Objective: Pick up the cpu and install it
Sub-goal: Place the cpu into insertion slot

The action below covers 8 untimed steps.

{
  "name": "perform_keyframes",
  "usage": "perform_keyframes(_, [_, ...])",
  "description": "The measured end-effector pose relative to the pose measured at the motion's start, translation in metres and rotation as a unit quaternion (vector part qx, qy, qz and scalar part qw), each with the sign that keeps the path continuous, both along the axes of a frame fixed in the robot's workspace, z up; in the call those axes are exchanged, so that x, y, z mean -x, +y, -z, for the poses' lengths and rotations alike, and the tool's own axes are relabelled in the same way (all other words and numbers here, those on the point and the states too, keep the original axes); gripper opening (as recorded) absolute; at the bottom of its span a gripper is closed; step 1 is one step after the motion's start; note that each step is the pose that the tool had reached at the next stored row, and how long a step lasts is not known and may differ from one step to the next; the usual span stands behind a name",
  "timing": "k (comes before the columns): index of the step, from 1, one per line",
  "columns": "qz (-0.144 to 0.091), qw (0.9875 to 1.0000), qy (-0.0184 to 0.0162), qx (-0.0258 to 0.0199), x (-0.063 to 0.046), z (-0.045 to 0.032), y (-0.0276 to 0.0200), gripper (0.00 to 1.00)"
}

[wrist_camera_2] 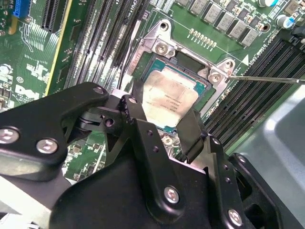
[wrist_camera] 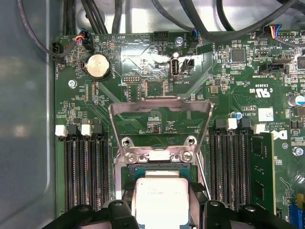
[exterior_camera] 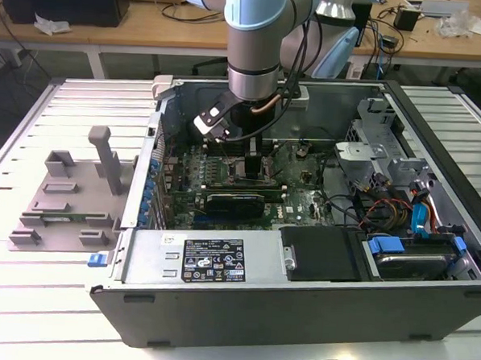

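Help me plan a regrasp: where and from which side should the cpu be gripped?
Grip the cpu by two opposite thin edges, coming straight down from above: it lies flat, silver top up, over the socket, whose raised metal rim likely blocks any sideways approach.

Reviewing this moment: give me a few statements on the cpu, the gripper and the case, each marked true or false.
1. The gripper has a finger on each of two opposite sides of the cpu. True.
2. The metal load plate is closed over the cpu. False: it is swung open, clear of the cpu.
3. The arm reaches down into the open computer case. True.
4. The grey tray stands on the exterior view's right of the case. False: it is on the exterior view's left.
5. The cpu rests on the grey tray. False: it is at the socket, inside the case.
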<state>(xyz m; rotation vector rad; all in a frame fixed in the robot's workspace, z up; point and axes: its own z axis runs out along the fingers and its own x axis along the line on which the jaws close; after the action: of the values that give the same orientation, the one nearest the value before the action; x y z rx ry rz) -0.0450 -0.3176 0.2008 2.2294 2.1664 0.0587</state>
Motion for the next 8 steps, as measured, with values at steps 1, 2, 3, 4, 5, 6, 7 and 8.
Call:
perform_keyframes(1, [0.000, 1.0000, 0.0000, 0.0000, 0.0000, 0.0000, 0.0000, 0.53])
perform_keyframes(2, [0.000, 1.0000, 0.0000, 0.0000, 0.0000, 0.0000, 0.0000, 0.53])
perform_keyframes(3, [0.000, 1.0000, 0.0000, 0.0000, 0.0000, 0.0000, 0.0000, 0.53])
perform_keyframes(4, [0.000, 1.0000, 0.0000, 0.0000, 0.0000, 0.0000, 0.0000, 0.53])
perform_keyframes(5, [0.000, 1.0000, 0.0000, 0.0000, 0.0000, 0.0000, 0.0000, 0.53])
perform_keyframes(6, [0.000, 1.0000, -0.0001, 0.0000, 0.0000, 0.0000, 0.0000, 0.53])
perform_keyframes(7, [-0.001, 1.0000, 0.0000, 0.0001, 0.0000, 0.0000, 0.0000, 0.53])
perform_keyframes(8, [-0.004, 1.0000, -0.0001, 0.0000, 0.0000, 0.0000, 0.0001, 0.53])
